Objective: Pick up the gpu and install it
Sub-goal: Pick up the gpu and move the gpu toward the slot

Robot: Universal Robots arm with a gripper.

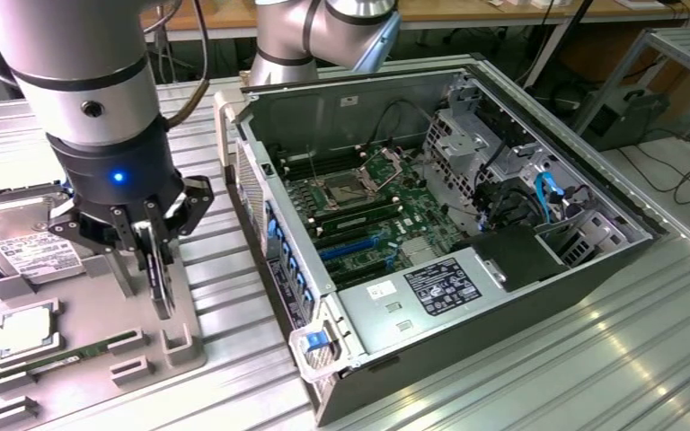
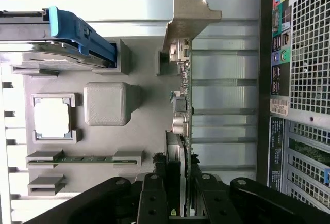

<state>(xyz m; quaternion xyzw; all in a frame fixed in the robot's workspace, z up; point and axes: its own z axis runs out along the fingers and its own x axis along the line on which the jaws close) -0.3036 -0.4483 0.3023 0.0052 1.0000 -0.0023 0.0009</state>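
Observation:
The gpu stands on edge, a thin dark card with its pale metal end bracket at the far end. My gripper is shut on it, one black finger on the fan side and the other on the opposite face. In the exterior view the gripper hangs over the grey holder tray at the exterior view's left, and the gpu reaches down from the fingers toward the tray's slot blocks. I cannot tell whether the card's lower edge still rests in them.
The open computer case lies on its side at the exterior view's right, its motherboard exposed. On the tray sit a hard drive, a processor and a green memory stick. The table is ribbed metal.

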